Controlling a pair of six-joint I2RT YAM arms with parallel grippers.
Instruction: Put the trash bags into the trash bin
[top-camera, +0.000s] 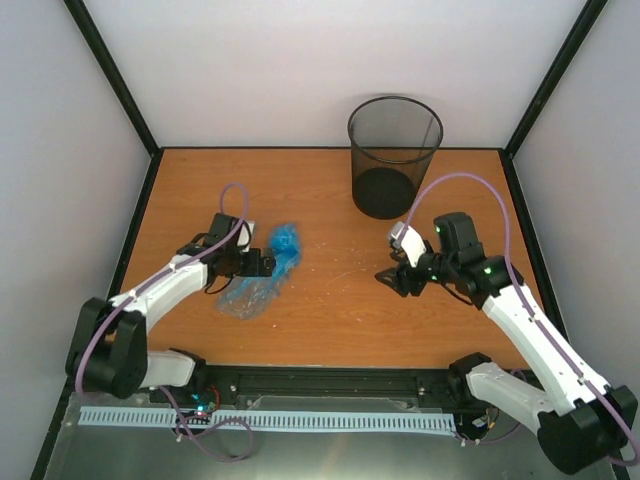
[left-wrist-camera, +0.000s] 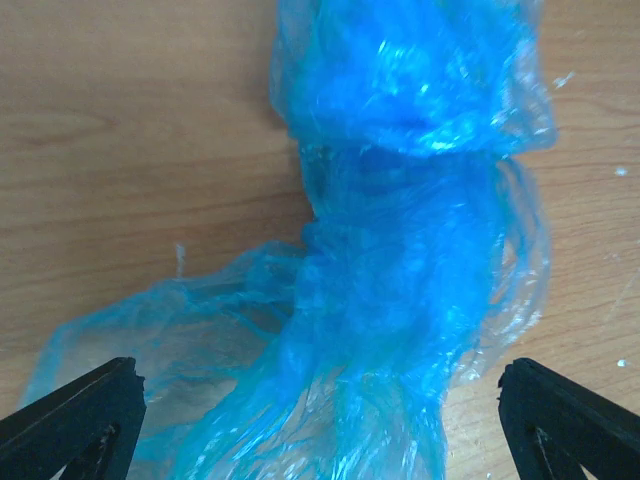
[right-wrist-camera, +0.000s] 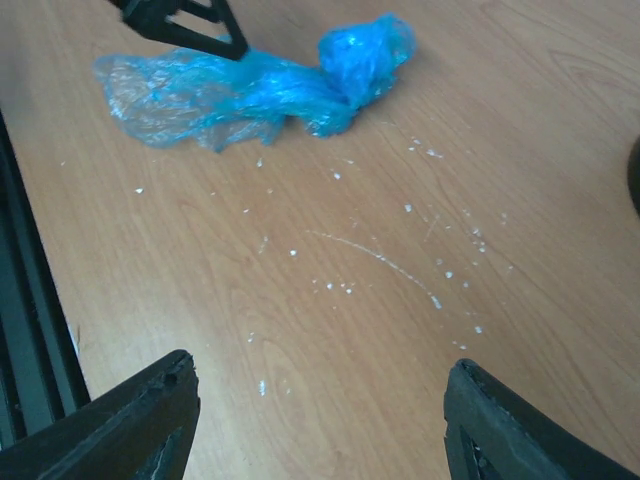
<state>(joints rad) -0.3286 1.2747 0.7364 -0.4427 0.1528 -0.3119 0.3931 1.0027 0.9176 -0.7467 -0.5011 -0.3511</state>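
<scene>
Thin, light, slippery bag (left-wrist-camera: 420, 200), limp between jaws of wide-open left gripper (left-wrist-camera: 318, 375); probably best pinched at bunched middle just ahead; right gripper (right-wrist-camera: 320, 365) open, empty.

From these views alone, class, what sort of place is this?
Probably a robot test booth: left arm and right arm bolted at a wooden table, plain white walls, a mesh trash bin.

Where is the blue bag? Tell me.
Top view: the blue bag lies left of centre on the table, at the left pincer, far from the bin.
</scene>
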